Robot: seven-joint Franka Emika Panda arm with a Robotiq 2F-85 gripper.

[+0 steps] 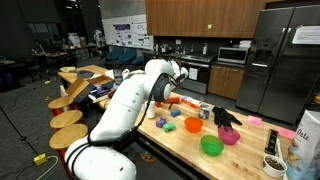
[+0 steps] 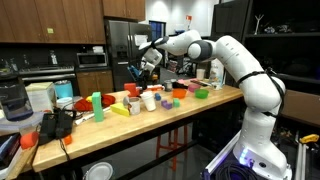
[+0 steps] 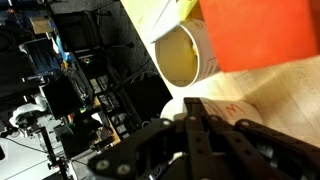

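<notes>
The gripper [image 3: 196, 108], jaws pinched shut on nothing, hangs near the white cup [image 3: 186, 55] — a careless sweep could knock it off the table [image 3: 292, 112].

We are counting three colored bowls on the desk [image 1: 176, 150]: one orange bowl [image 1: 193, 125], one green bowl [image 1: 211, 146] and one pink bowl [image 1: 229, 136]. We are also counting two white cups [image 2: 133, 104], one tall green block [image 2: 97, 101], one yellow block [image 2: 118, 110], one black glove [image 1: 226, 116] and three round wooden stools [image 1: 68, 120] beside the desk. We are seeing one arm [image 2: 232, 55] carrying nothing.
</notes>
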